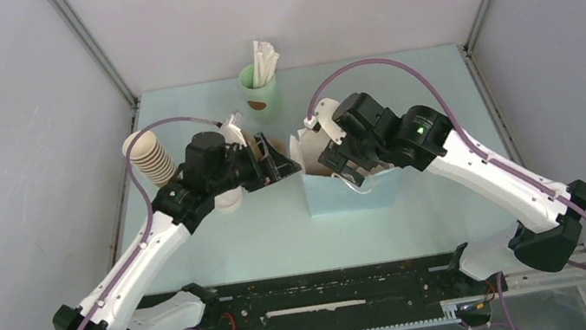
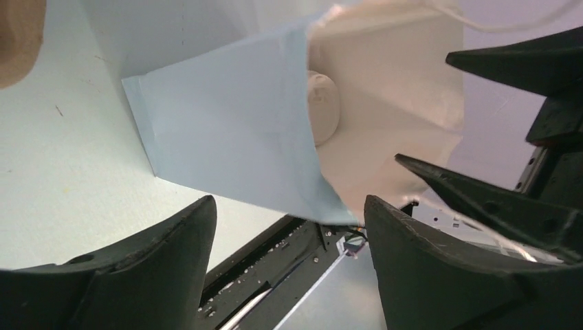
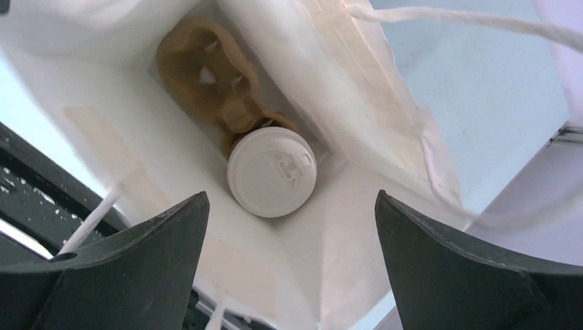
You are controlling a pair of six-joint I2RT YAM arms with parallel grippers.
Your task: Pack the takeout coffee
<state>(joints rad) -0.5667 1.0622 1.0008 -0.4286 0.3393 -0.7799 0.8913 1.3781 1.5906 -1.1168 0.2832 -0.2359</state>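
Kraft paper under a round white plastic lid, the small takeout coffee cup [image 3: 271,172] sits lid-up at the bottom of the light-blue paper bag [image 1: 347,199], in one hollow of a brown moulded-pulp carrier [image 3: 206,69]. I judge it light but crushable, with a soft thin wall and a slick lid that could pop off, so any hold belongs around the paper body, not the lid. The 2 grippers are spread wide and grasp nothing: the left gripper [image 2: 289,206] beside the bag's mouth, the right gripper [image 3: 292,197] above it.
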